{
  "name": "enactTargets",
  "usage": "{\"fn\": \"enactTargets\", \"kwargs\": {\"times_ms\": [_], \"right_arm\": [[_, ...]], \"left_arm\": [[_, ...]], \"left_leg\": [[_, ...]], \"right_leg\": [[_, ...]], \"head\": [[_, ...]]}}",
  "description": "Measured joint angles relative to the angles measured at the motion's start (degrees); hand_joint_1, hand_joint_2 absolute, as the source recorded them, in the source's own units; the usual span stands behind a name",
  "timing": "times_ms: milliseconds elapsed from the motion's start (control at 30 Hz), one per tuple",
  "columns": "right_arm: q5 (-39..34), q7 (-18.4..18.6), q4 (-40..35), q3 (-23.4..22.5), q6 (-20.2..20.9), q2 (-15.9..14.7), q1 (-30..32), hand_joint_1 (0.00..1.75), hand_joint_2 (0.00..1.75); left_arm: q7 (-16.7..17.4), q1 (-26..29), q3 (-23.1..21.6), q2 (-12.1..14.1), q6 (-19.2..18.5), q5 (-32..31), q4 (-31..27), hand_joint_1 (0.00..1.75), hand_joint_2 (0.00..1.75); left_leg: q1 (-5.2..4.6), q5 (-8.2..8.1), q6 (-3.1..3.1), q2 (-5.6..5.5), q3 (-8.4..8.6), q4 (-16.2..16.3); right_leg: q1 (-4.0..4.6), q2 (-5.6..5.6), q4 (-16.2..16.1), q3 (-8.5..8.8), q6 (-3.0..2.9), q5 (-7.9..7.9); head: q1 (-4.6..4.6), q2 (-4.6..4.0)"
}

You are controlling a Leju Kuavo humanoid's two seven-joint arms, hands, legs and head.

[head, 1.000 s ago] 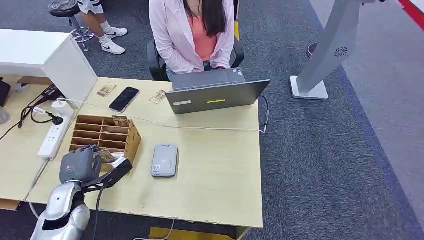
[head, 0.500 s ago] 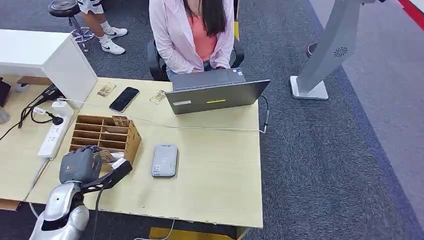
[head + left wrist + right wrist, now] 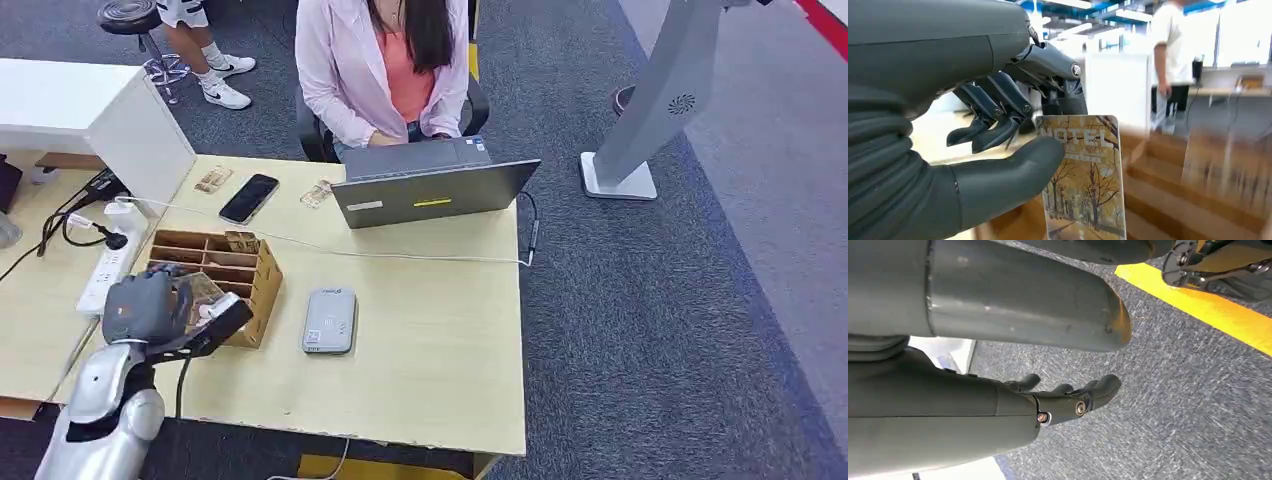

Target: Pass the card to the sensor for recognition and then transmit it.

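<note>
My left hand (image 3: 148,305) is over the near end of the wooden slotted card box (image 3: 255,272) and pinches a hotel card (image 3: 1083,175) with an autumn-tree picture between thumb and fingers (image 3: 998,107). In the head view the card (image 3: 205,290) shows beside the hand, above the box's slots. The grey card sensor (image 3: 329,320) lies flat on the desk to the right of the box, apart from the hand. My right hand (image 3: 1068,400) hangs over the grey carpet with fingers loosely apart and nothing in it.
A person sits behind an open laptop (image 3: 430,190) at the desk's far side. A cable (image 3: 400,255) crosses the desk behind the sensor. A phone (image 3: 248,198), loose cards (image 3: 212,180) and a power strip (image 3: 108,270) lie at the left.
My left hand has lifted and moved left and back over the box, with the card rising in its grip. The sensor and laptop have not moved.
</note>
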Motion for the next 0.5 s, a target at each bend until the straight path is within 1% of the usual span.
{"fn": "enactTargets", "kwargs": {"times_ms": [67, 167, 300, 400, 500], "right_arm": [[0.33, -0.26, 0.0, 0.18, 0.04, 0.0, -0.03, 0.0, 0.0], [0.68, -0.52, 0.0, 0.59, 0.04, 0.0, -0.23, 0.0, 0.0], [1.33, -0.63, 0.0, 1.25, 0.13, 0.0, -0.28, 0.0, 0.0], [1.55, -0.63, 0.0, 1.51, 0.13, 0.13, -0.43, 0.0, 0.0], [1.6, -0.63, 0.02, 1.79, 0.13, 0.28, -0.46, 0.0, 0.0]], "left_arm": [[-0.66, -3.66, 0.02, 0.59, -0.55, 0.81, -0.72, 1.75, 1.75], [-0.66, -8.97, 0.0, 1.29, -1.2, 1.34, -1.4, 1.75, 1.75], [-0.66, -13.78, -0.18, 1.51, 0.28, 1.42, -1.73, 1.75, 1.75], [-0.66, -17.62, -0.37, 1.73, 0.28, 1.82, -1.71, 1.75, 1.75], [-0.66, -19.34, -0.46, 1.77, 0.28, 1.84, -1.71, 1.75, 1.75]], "left_leg": [[0.01, 0.03, -0.03, 0.0, -0.01, 0.0], [0.01, 0.03, -0.04, 0.02, 0.03, 0.0], [0.02, 0.05, -0.05, 0.0, 0.0, 0.01], [0.02, 0.04, -0.06, 0.01, 0.0, 0.0], [0.02, 0.03, -0.06, 0.03, 0.01, 0.0]], "right_leg": [[0.02, 0.0, 0.01, 0.0, 0.0, 0.02], [0.01, 0.02, 0.02, 0.02, -0.04, 0.06], [0.03, 0.02, 0.02, -0.01, -0.04, 0.07], [0.02, 0.02, 0.02, 0.0, -0.04, 0.07], [0.02, 0.03, 0.02, -0.02, -0.04, 0.06]], "head": [[0.0, 0.0], [-0.04, 0.0], [0.0, 0.0], [0.0, 0.0], [0.0, 0.0]]}}
